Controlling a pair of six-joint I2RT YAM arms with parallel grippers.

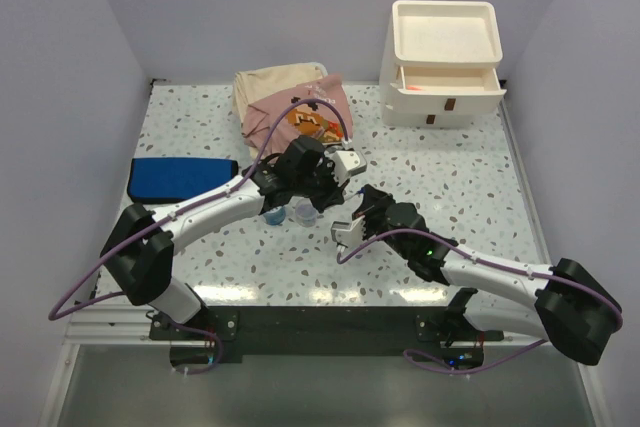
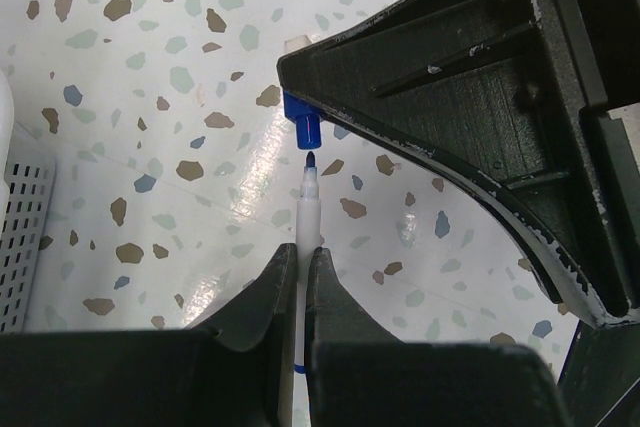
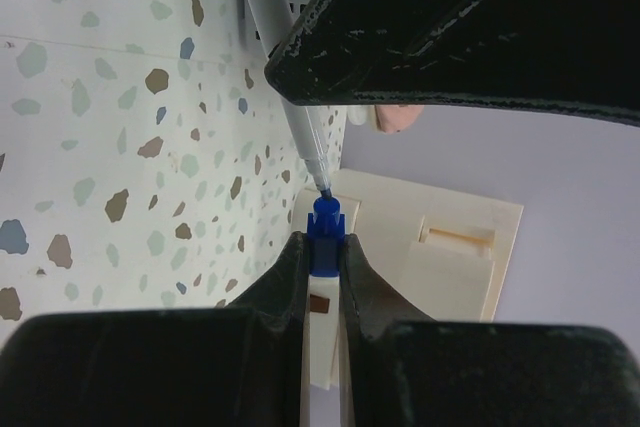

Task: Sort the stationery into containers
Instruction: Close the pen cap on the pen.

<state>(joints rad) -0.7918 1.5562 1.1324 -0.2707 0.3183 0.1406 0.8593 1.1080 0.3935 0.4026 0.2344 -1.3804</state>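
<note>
Not much of the sorting looks done. The cream drawer unit stands at the far right corner of the desk, its upper drawer pulled out with what seems to be one orange-red item at its left end; the tray on top shows only bare plastic. A tiny clear cup and a small blue thing beside it sit mid-desk, unsorted, and a flat blue pouch lies at the left. The pile of pink and beige clothes is at the back.

The step in hand, I'd say, is capping a pen before it goes away. Both arms reach inward and meet near the middle of the desk, wrists turned toward each other. The left gripper has its jaws pinching a white marker by the barrel, its blue tip bare and pointing out. The right gripper has its jaws pressed on the blue cap, mouth toward the tip. Tip and cap are lined up and very close, apparently not quite joined. The capped marker would then need carrying to the unit.
</note>
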